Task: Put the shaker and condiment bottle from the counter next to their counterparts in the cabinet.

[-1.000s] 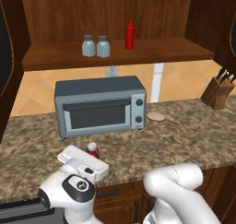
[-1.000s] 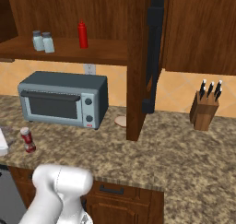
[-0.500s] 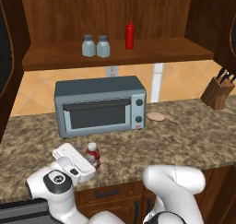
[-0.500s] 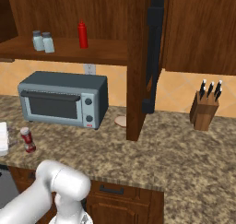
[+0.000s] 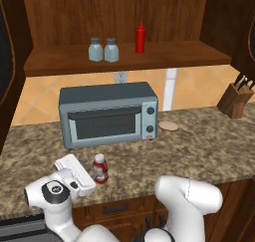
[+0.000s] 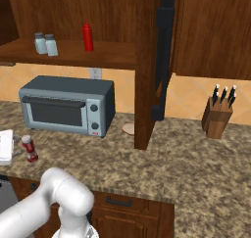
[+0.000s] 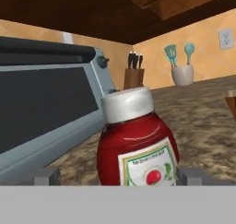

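The condiment bottle (image 5: 100,168) (image 6: 29,148), stout with red contents, a white label and a pale cap, stands upright on the counter (image 5: 199,149) near its front edge. My gripper (image 5: 89,172) (image 7: 119,176) is open and level with the bottle (image 7: 136,140), which stands just ahead of the fingertips (image 7: 44,176). Two near-identical pale shakers (image 5: 96,49) (image 5: 111,50) stand side by side on the cabinet shelf (image 5: 164,57). I cannot tell them apart. A slim red squeeze bottle (image 5: 140,38) (image 6: 87,36) stands to their right.
A grey toaster oven (image 5: 107,114) sits just behind the bottle. A small round object (image 5: 168,126) lies to its right, and a knife block (image 5: 235,99) stands far right. An open cabinet door (image 6: 147,60) hangs over the counter. A utensil holder (image 7: 183,73) stands further off.
My hand has shifted left and settled beside the condiment bottle, uncovering it in the left base view. The jaws stayed open. The bottle and the shelf items have not moved.
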